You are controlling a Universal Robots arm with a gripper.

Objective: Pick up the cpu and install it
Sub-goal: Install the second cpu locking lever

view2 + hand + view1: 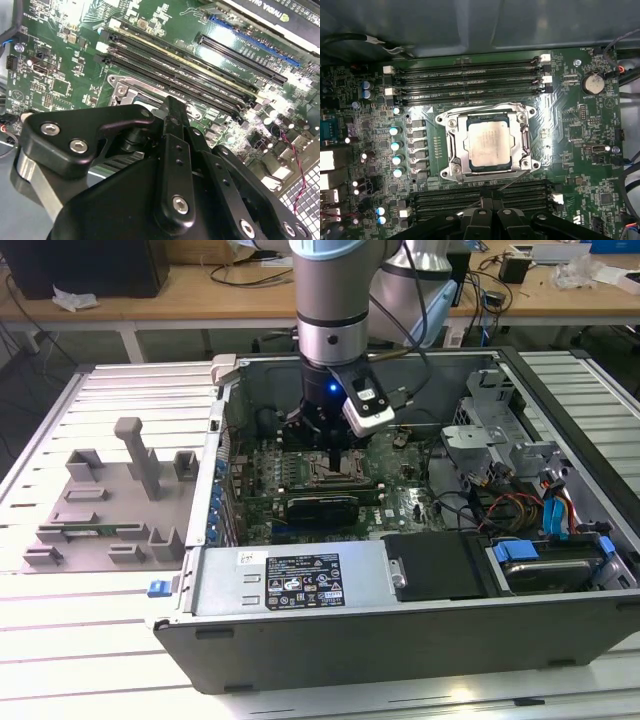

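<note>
The cpu (487, 144), a silver-grey square chip, lies flat inside the metal socket frame (451, 145) on the green motherboard. In the first wrist view my gripper (487, 201) hovers just off the socket's edge, over the memory slots, its black fingers pressed together with nothing between them. A thin wire lever (512, 181) of the socket runs close by the fingertips. In the exterior view the gripper (333, 462) reaches down into the open computer case right above the socket. The second wrist view shows the gripper (172, 107) from behind, in front of the socket frame (125, 92).
Memory slots (470, 80) flank the socket on both sides. A black graphics card (320, 507) lies just in front of it. The case holds a power supply (290, 580), a drive cage and coloured cables (520, 510). Grey holder blocks (100, 510) stand on the exterior view's left.
</note>
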